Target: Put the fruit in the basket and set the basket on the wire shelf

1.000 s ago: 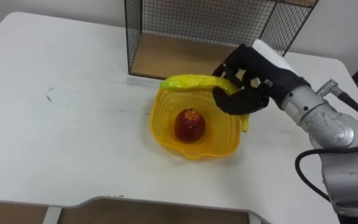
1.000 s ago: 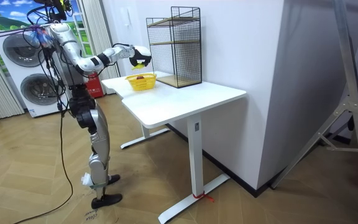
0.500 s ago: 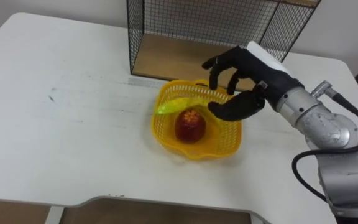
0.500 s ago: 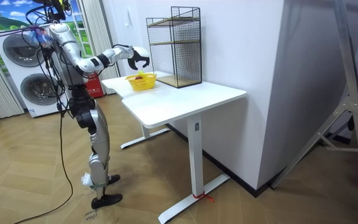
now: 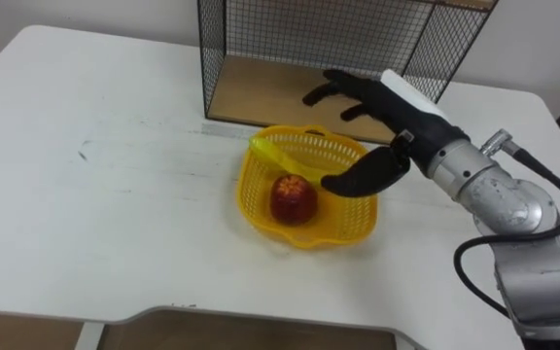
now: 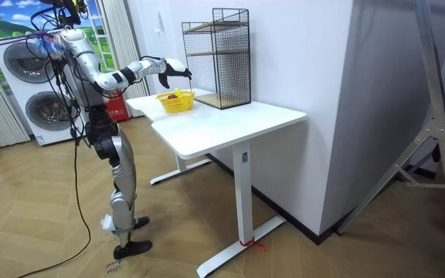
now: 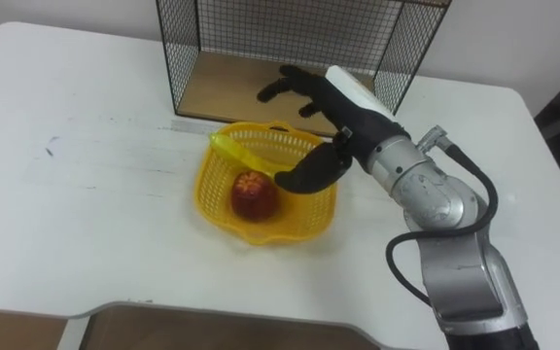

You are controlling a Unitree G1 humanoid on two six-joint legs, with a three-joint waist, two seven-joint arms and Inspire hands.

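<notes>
One white tabletop is seen, with the wire shelf at its back. The yellow basket is set just before it. The right hand is held open above the rim, empty. An apple and banana lie inside. The basket looks light and bendy, best gripped by its rim. The shelf's top is cut off.

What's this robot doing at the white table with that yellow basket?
The robot stands at the table, loading fruit into a yellow basket. A red apple and a yellow-green banana are both in the basket. Its right hand hovers open just above the basket's far rim, holding nothing. The basket sits on the table in front of the wire shelf, not yet on it.
</notes>
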